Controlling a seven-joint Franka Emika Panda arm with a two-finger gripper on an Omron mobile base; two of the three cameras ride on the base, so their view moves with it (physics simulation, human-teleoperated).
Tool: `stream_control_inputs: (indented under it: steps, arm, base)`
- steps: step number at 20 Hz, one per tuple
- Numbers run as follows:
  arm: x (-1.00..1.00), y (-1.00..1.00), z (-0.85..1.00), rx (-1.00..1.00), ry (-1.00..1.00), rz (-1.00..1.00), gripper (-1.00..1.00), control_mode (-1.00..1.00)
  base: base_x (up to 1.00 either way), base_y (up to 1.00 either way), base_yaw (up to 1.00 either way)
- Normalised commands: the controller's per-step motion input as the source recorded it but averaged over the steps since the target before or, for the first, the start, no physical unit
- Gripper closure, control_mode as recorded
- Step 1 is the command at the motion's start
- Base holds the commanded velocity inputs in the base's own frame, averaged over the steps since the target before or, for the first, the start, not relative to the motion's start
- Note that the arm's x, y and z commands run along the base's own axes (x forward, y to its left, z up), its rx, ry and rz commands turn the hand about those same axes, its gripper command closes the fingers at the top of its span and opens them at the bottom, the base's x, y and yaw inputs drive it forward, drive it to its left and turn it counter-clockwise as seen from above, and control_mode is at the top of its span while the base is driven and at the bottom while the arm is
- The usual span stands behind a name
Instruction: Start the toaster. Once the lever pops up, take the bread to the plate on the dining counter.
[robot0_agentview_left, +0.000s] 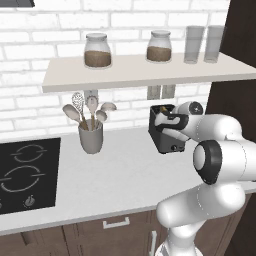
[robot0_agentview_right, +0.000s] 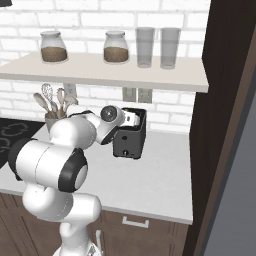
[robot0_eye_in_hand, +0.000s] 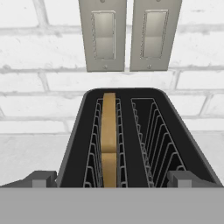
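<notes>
The black toaster (robot0_eye_in_hand: 72, 140) stands on the pale worktop against the brick wall, seen from above in the hand view. A brown bread (robot0_eye_in_hand: 109, 131) slice sits upright in its left slot; the right slot holds nothing. My gripper (robot0_eye_in_hand: 112, 178) hovers just above the near end of the toaster, open, its fingertips (robot0_eye_in_hand: 41, 178) spread narrower than the toaster body and gripping nothing. From the base, the toaster (robot0_agentview_left: 167, 140) is partly covered by my hand, with the gripper (robot0_agentview_left: 161, 116) over its top. The toaster (robot0_agentview_right: 127, 146) shows the same way from the right. The plate and dining counter are out of view.
A grey utensil holder (robot0_agentview_left: 91, 136) with spoons stands left of the toaster, and a black hob (robot0_agentview_left: 27, 172) lies further left. A shelf (robot0_agentview_left: 145, 72) with jars and glasses hangs overhead. Two wall switch plates (robot0_eye_in_hand: 129, 35) sit behind the toaster. A dark tall cabinet (robot0_agentview_right: 225, 125) bounds the right.
</notes>
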Motion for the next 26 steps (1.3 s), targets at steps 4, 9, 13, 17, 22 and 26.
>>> stream_control_inputs:
  steps: [4, 9, 13, 17, 22, 26]
  arm:
    - [0.0, 0.0, 0.0, 0.0, 0.0, 0.0, -1.0, -1.0]
    - [0.0, 0.0, 0.0, 0.0, 0.0, 0.0, -1.0, -1.0]
    - [0.0, 0.0, 0.0, 0.0, 0.0, 0.0, -1.0, -1.0]
    - [0.0, 0.0, 0.0, 0.0, 0.0, 0.0, -1.0, -1.0]
    - [0.0, 0.0, 0.0, 0.0, 0.0, 0.0, -1.0, -1.0]
    - [0.0, 0.0, 0.0, 0.0, 0.0, 0.0, -1.0, -1.0]
  base:
    - [0.0, 0.0, 0.0]
    - [0.0, 0.0, 0.0]
    - [0.0, 0.0, 0.0]
    - [0.0, 0.0, 0.0]
    - [0.0, 0.0, 0.0]
    - [0.0, 0.0, 0.0]
